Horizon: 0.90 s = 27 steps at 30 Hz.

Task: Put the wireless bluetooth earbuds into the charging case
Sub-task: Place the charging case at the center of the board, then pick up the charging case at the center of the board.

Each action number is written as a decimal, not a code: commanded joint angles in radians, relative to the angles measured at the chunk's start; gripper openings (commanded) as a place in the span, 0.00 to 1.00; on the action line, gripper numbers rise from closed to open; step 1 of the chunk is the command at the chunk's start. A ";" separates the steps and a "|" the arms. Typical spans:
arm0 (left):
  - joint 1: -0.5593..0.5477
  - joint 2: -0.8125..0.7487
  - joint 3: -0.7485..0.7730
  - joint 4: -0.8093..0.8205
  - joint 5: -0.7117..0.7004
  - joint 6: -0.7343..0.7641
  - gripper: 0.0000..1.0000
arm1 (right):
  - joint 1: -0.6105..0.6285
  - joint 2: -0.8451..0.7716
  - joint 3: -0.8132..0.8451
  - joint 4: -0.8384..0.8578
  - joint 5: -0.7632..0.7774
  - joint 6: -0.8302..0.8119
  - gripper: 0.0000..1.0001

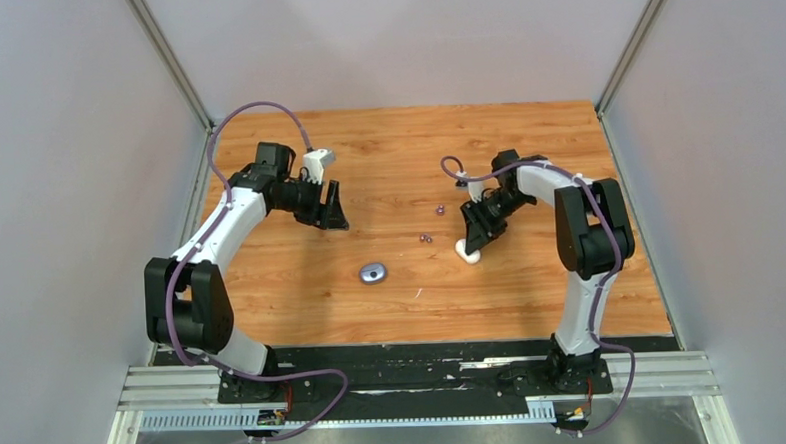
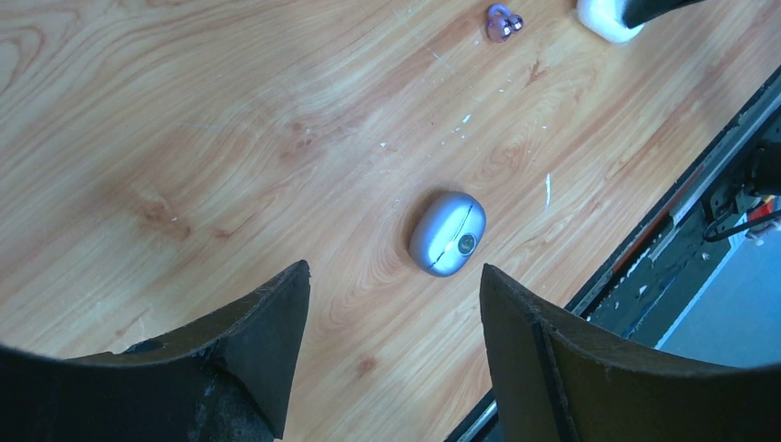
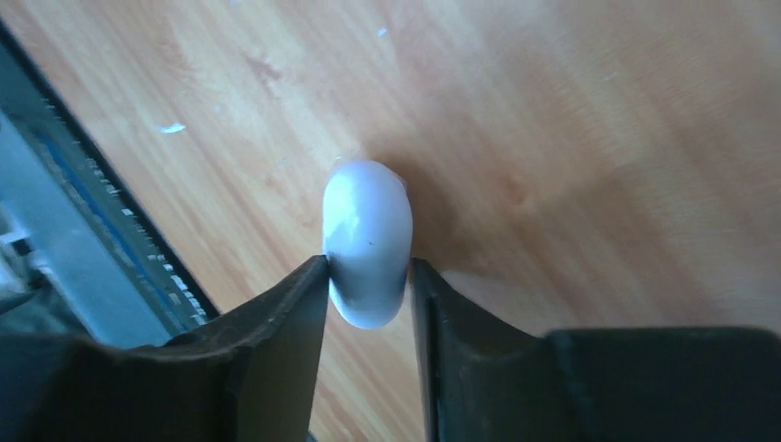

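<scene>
Hardly begun. Right gripper (image 3: pixel 368 276) clamped on the white case (image 3: pixel 367 216); left gripper (image 2: pixel 394 272) spread wide, facing the shut grey case (image 2: pixel 447 233). Purple earbuds (image 1: pixel 425 238) loose on the table (image 1: pixel 303 306) between both cases (white ones unseen), none seated.

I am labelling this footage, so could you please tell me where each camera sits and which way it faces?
Top external: fixed above and behind the bases, looking down on the table; both arms show whole.
Left wrist: on the left arm, looking down between its open jaws at the blue-grey case.
Right wrist: on the right arm, looking down at the white case pinched in its jaws.
Shared: top and left wrist both show the blue-grey case.
</scene>
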State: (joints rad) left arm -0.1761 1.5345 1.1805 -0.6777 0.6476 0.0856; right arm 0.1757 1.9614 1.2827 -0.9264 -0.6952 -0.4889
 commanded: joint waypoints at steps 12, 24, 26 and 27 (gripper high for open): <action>0.041 -0.112 0.001 -0.013 -0.126 -0.133 0.77 | 0.106 -0.184 0.161 0.216 -0.173 -0.248 0.61; 0.218 -0.147 -0.039 0.015 -0.115 -0.301 0.79 | 0.417 -0.004 0.130 0.524 -0.246 -0.508 0.70; 0.225 -0.154 -0.045 0.023 -0.110 -0.311 0.79 | 0.440 0.015 0.133 0.524 -0.247 -0.547 0.74; 0.227 -0.155 -0.047 0.025 -0.106 -0.314 0.79 | 0.452 0.023 0.131 0.523 -0.247 -0.565 0.75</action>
State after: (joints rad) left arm 0.0380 1.4296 1.1419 -0.6922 0.5205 -0.1783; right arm 0.5961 1.9659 1.3705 -0.4580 -0.8921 -0.9310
